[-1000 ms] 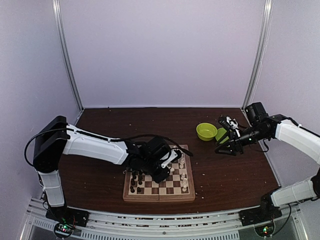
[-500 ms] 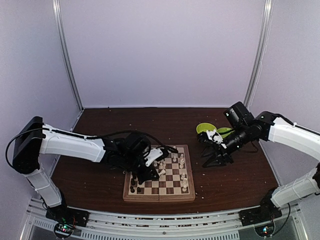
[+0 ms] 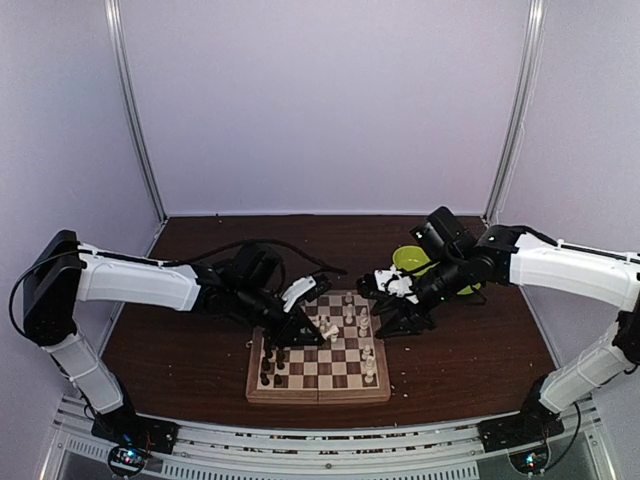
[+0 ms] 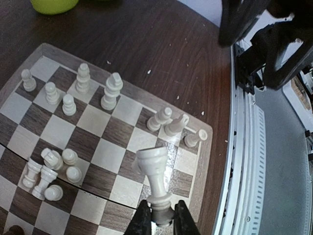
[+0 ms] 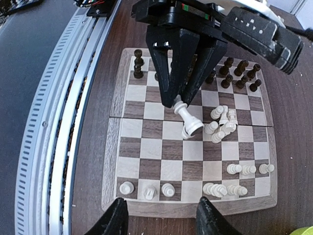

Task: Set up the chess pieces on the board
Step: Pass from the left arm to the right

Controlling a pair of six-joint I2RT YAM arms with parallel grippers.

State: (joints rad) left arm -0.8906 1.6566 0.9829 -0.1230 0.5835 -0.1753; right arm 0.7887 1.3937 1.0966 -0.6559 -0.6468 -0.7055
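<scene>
The left hand (image 4: 160, 219) pinched a white piece (image 4: 153, 178) by its base, perhaps just clear of the board (image 4: 105, 154). The right hand (image 5: 159, 215) hovered spread at the board's edge.

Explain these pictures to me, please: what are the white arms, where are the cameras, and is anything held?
These are two robot arms, each ending in a two-finger gripper. One picture looks down from above and behind them; the other two come from a camera on each wrist. On the brown table stand a wooden chessboard with dark and white pieces and a green bowl. The left gripper pinches one white chess piece by its base above the board. The right gripper is open and empty.
</scene>
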